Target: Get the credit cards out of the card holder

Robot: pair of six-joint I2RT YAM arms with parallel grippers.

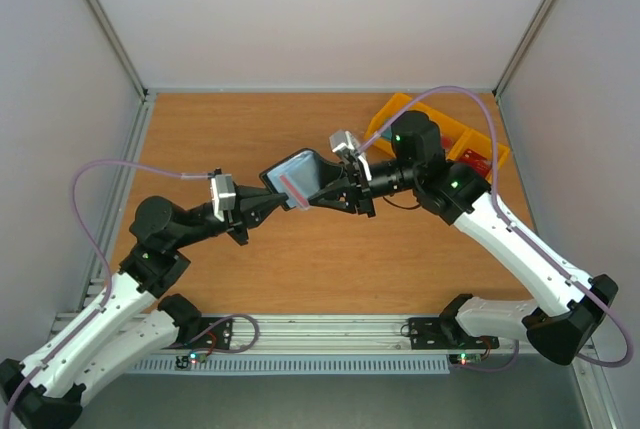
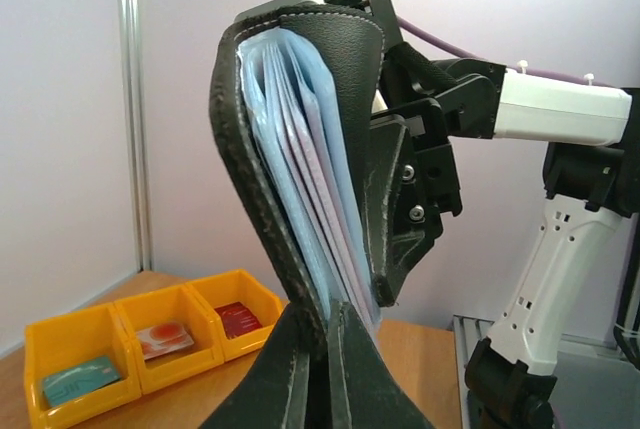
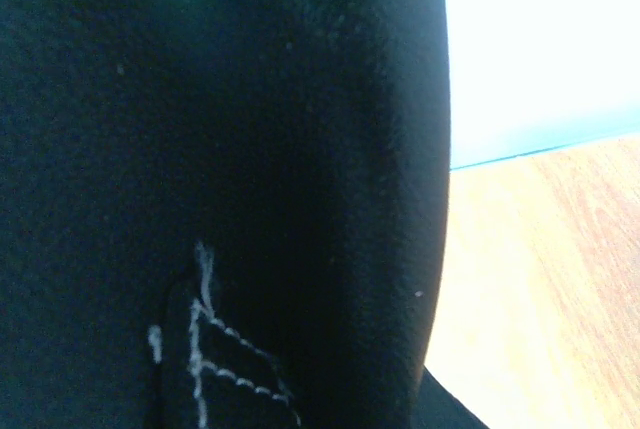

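Two arms are shown converging above the middle of the table point(image 1: 250, 279). Nearest, the left gripper point(image 2: 325, 344) is clamped tight on the lower edge of the card holder point(image 2: 300, 129), which is held upright, clear of the table, with its dark covers splayed. Pale blue leaves are exposed between the covers, and a reddish strip with a pale band, judged to be a credit card point(image 1: 295, 189), is seen at one edge. The right gripper point(image 1: 328, 192) is set against the far cover; whether it is clamped there cannot be told. Farthest, a yellow tray point(image 1: 395, 109) is seen. The step in hand is judged to be opening and steadying; a fine pinch on the card's edge is called for next.
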